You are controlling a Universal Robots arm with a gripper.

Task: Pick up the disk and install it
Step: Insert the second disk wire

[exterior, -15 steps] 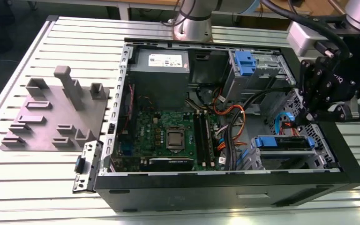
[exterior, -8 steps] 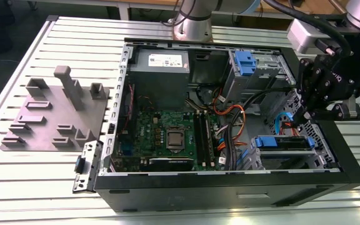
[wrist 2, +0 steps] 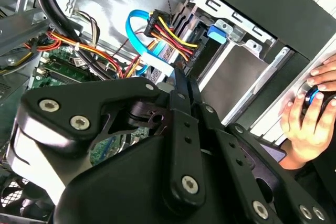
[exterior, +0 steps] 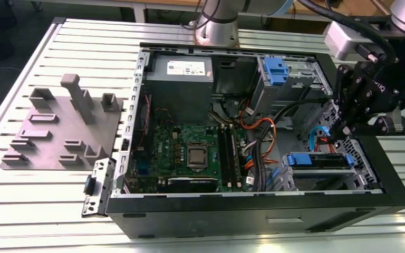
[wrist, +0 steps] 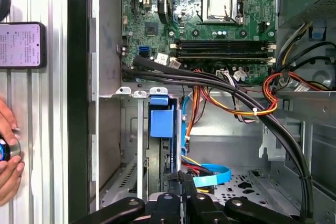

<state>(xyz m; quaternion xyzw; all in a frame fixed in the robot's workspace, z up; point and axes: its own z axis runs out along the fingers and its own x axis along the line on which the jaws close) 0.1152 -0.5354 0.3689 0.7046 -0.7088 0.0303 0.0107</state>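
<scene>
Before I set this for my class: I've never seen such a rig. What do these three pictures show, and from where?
The exterior view looks down on an open computer case on a slotted metal table. The black claw at the exterior view's right is the robot arm's gripper, its jaws closed. The two wrist views come from cameras riding on the arm, looking past the gripper into the case. The blue-framed disk sits slotted inside the case, by the gripper. A grey block fixture lies beside the case; a person's hand rests outside it.
</scene>
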